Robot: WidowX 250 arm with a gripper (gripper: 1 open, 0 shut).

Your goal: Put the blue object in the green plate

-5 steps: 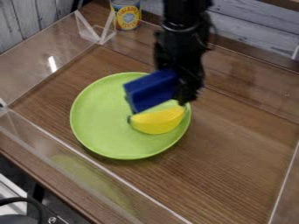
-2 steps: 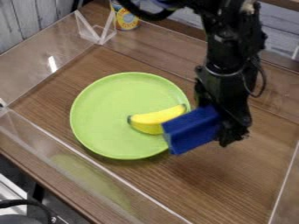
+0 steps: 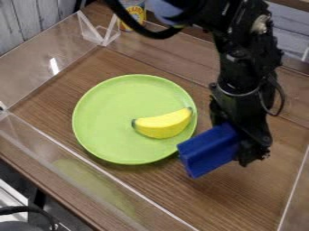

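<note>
The blue block [image 3: 210, 152] is tilted, just beyond the right side of the green plate [image 3: 107, 115] in the picture, near its rim. The end effector [image 3: 236, 140] is directly at the block, and though its fingertips are mostly hidden, it is pinching the block. The yellow banana [image 3: 163, 123] lies in the plate, and the plate rests on the brown surface [image 3: 182, 194].

Matt lime-green plate [image 3: 107, 135] (plastic-looking) on brown wood-look table [image 3: 182, 191].
</note>
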